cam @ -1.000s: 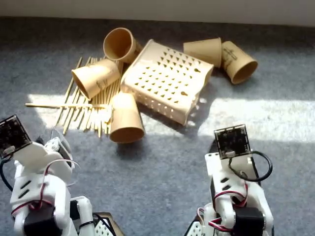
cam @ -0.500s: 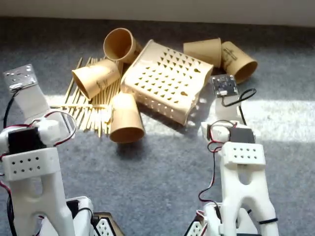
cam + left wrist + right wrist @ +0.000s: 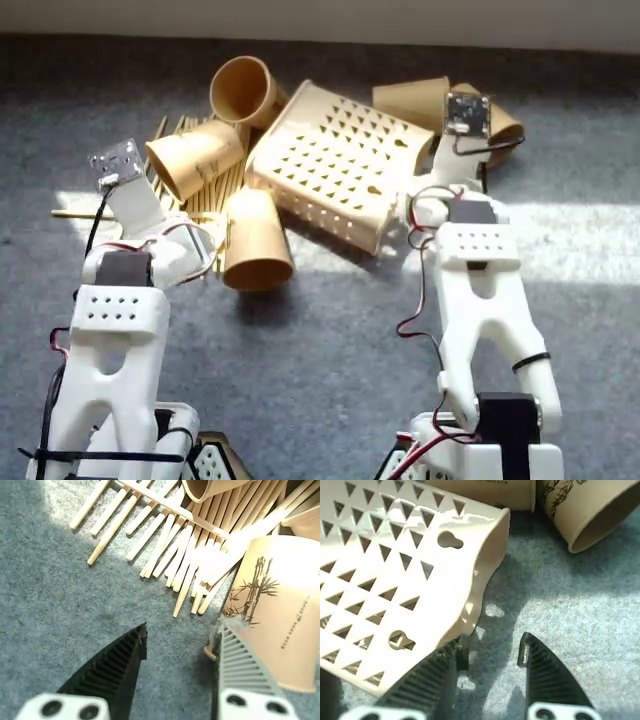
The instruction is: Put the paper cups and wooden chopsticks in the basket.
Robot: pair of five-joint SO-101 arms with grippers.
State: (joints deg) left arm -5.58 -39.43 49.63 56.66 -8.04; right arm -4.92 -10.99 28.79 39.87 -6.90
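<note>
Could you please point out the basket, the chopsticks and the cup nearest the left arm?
basket (image 3: 335, 165): high view, its perforated face.
chopsticks (image 3: 172, 545): left wrist view, middle of the pile.
cup (image 3: 280, 605): left wrist view, its printed side.

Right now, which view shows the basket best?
High view: nearly the whole overturned basket, holes and outline clear. Right wrist view gives just one perforated corner beside the right gripper. Left wrist view looks at wooden chopsticks and a paper cup instead.
</note>
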